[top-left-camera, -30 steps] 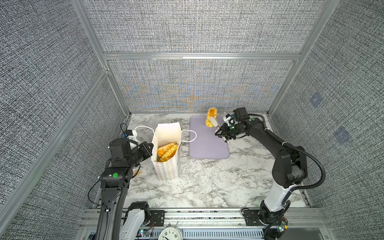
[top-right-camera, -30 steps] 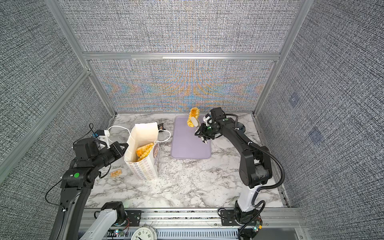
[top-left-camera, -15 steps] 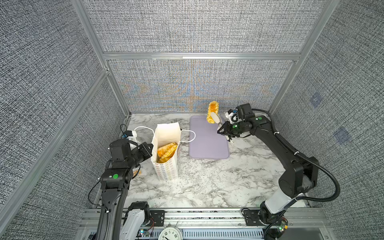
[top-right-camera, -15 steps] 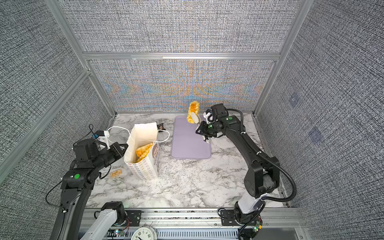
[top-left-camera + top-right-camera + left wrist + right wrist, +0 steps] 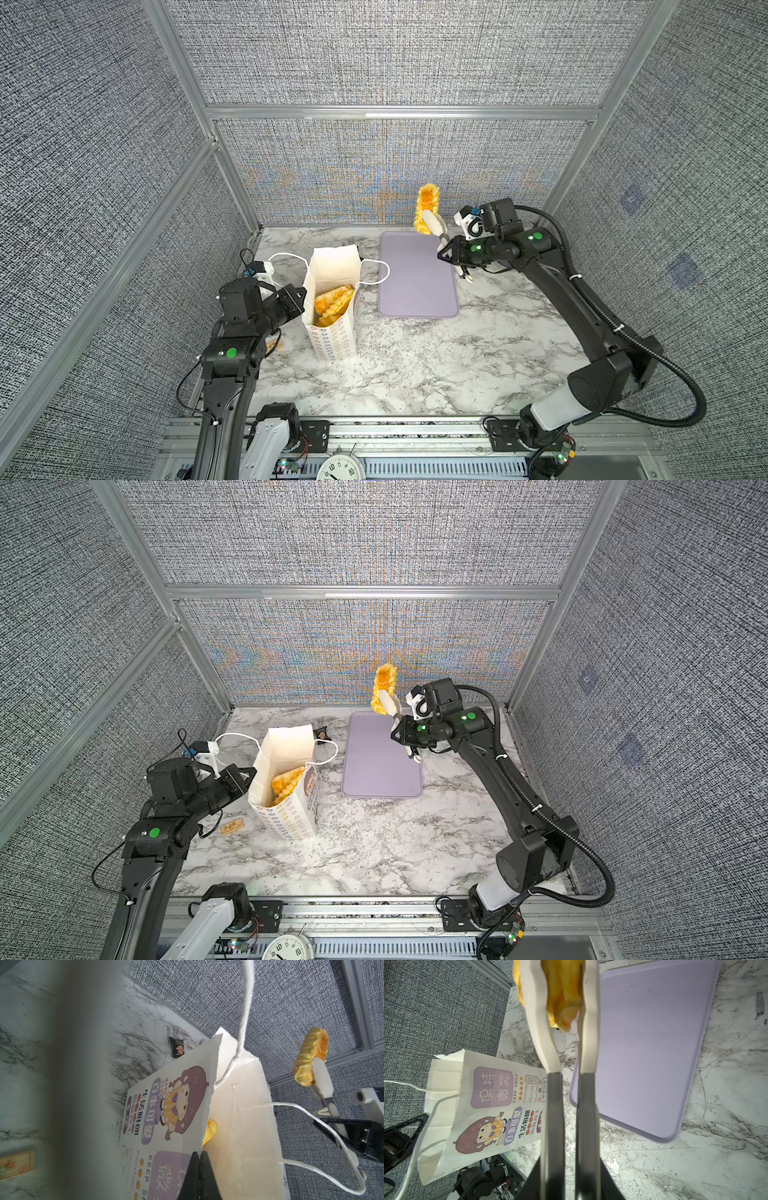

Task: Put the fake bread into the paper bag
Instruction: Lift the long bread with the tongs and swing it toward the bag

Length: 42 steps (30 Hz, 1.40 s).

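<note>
Surface: your marble tabletop (image 5: 415, 374) carries a lavender tray (image 5: 415, 274).
Room: grey woven walls (image 5: 374, 62) enclose it.
Paper bag (image 5: 332, 266): upright at the tray's 9 o'clock, fake bread (image 5: 332, 301) inside.
Left gripper (image 5: 199, 1159): pinched tight on the bag's rim.
Right gripper (image 5: 430, 222): narrow, clamping tongs that hold a ridged pastry (image 5: 428, 199) above the tray's 1 o'clock corner.
Left wrist view: it shows you the rim pinch, unclear from both top views, and a dark packet (image 5: 177, 1047) beyond the bag.

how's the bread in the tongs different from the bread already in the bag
The bread in the tongs is in the air by the far end of the tray; the bread in the bag rests inside the paper bag. The bread in the tongs stands nearly upright, pinched at its lower end by the tongs; the bread in the bag lies slanted, with nothing gripping it. Both are ridged and golden yellow.
</note>
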Tool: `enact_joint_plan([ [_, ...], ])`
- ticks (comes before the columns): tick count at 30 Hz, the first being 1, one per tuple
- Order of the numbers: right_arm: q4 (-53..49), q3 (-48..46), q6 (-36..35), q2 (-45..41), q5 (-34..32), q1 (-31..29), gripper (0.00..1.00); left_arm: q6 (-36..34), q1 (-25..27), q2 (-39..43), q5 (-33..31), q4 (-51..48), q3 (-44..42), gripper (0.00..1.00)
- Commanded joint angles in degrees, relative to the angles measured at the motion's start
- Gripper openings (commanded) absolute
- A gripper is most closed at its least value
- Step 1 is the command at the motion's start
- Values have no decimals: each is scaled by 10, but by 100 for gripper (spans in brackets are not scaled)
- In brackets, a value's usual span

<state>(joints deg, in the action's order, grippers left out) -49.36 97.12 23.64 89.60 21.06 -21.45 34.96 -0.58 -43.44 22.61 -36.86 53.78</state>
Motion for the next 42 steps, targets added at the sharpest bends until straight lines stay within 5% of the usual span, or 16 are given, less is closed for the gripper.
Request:
enact_joint_plan([
  [1,0,17,-12,-7,-1,-5,29,3,-1,0,4,19,-2,0],
  [42,-13,98,19,-30,-8,-182,30,6,-1,-1,5,23,1,0],
])
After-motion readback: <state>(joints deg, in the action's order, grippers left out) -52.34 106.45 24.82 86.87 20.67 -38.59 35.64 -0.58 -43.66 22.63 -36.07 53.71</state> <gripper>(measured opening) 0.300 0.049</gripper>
